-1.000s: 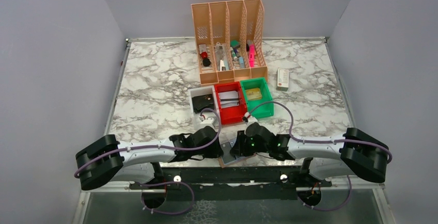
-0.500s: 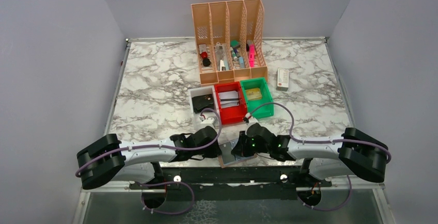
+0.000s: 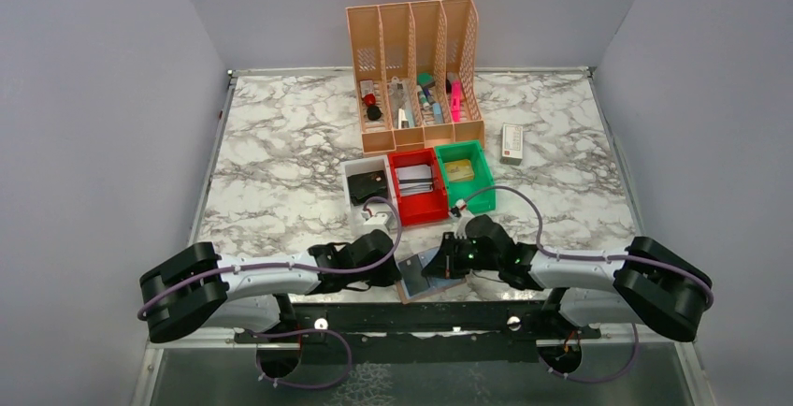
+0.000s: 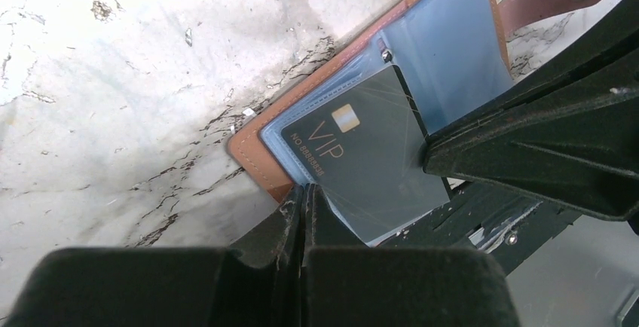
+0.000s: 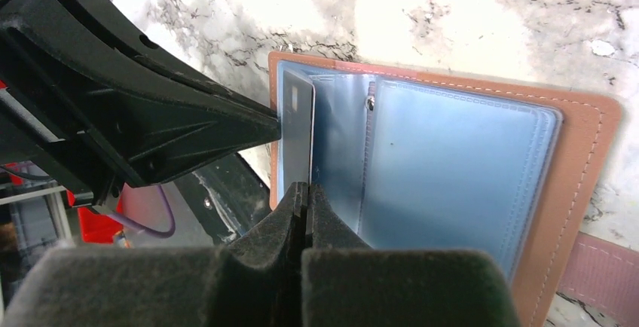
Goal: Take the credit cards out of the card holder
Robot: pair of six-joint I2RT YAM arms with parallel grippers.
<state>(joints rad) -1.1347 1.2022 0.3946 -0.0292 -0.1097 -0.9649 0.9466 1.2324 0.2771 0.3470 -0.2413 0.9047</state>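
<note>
Firmly closed, the left pincer [image 4: 304, 208] is clamped on the near edge of the card holder [image 4: 249, 142], beside its clear sleeves. The right pincer [image 5: 305, 200] is likewise pinched shut on the edge of a dark credit card [image 5: 298, 135] marked VIP, which is tilted up from the sleeves. The card holder is laid open at the near edge of the marble worktop [image 4: 113, 78], between both arms.

I've no room between my left gripper [image 3: 396, 273] and right gripper [image 3: 442, 265]: the left is pinched tight on the card holder [image 3: 423, 281], the right on the card, tips about a card's width apart. Just beyond them, three small bins [image 3: 419, 210] block the way forward, with the file rack [image 3: 458, 41] behind. Bare table [image 3: 281, 163] lies wide on either side.
</note>
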